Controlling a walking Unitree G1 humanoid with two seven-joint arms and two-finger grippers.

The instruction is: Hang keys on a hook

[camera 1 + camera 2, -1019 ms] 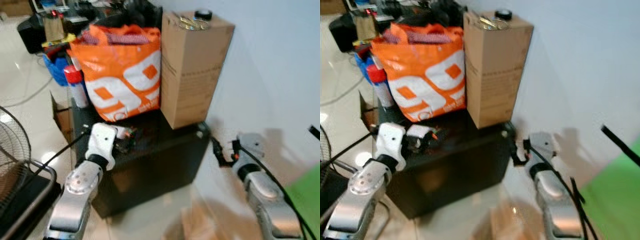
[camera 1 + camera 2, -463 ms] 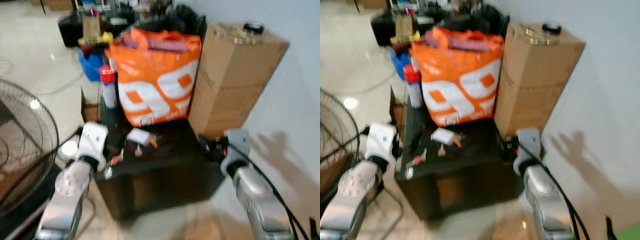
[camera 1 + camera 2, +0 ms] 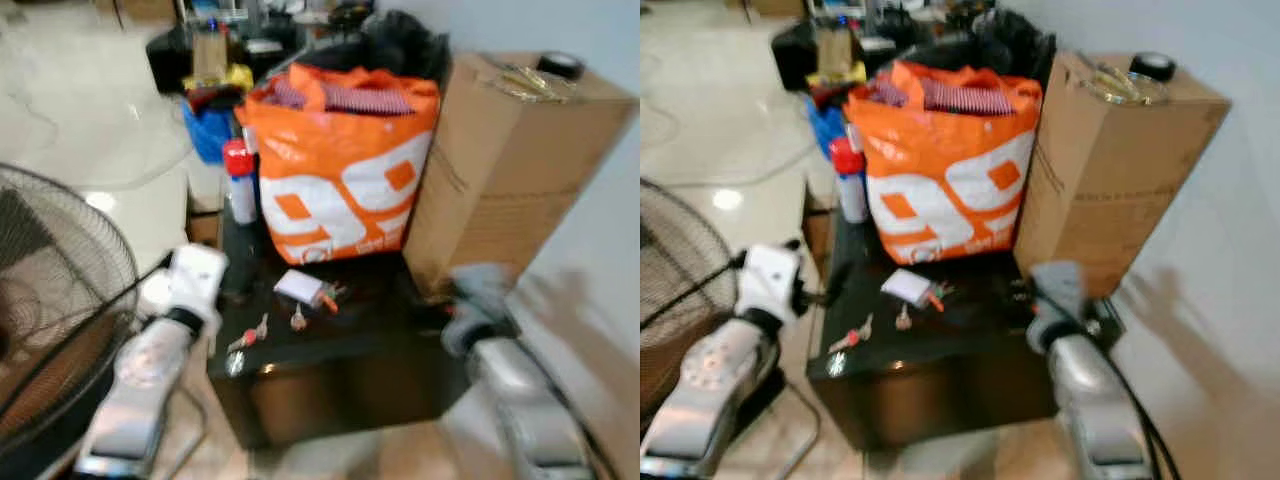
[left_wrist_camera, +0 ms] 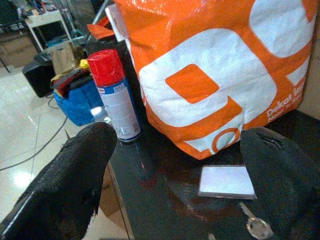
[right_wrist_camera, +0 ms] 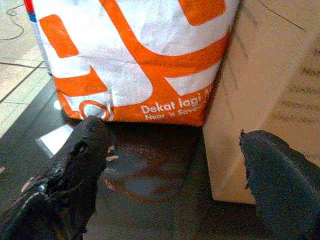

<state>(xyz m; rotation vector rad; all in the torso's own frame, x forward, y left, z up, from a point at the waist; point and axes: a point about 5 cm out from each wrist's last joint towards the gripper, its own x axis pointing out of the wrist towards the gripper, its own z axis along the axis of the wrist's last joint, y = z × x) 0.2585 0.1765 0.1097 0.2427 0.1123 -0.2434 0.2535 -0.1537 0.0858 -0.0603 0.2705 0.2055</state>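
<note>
A bunch of keys with a red tag (image 3: 246,336) lies near the front left of the black table (image 3: 330,385). A single key (image 3: 297,319) lies a little to its right, next to a white card (image 3: 299,287). My left gripper (image 4: 180,137) is open at the table's left edge, facing the card and a key (image 4: 256,226). My right gripper (image 5: 170,135) is open at the table's right side, aimed at the gap between the orange bag (image 3: 340,165) and the cardboard box (image 3: 510,165). Both eye views are blurred.
A red-capped spray can (image 3: 238,180) stands left of the orange bag. A wire floor fan (image 3: 55,300) is close on my left. A white wall (image 3: 1230,300) runs along the right. A blue bag (image 3: 208,130) and clutter lie behind the table on the tiled floor.
The camera has swung from the wall toward the table, which now sits centred with the keys in sight. Both arms have come along with the turn, one at each side of the table.
</note>
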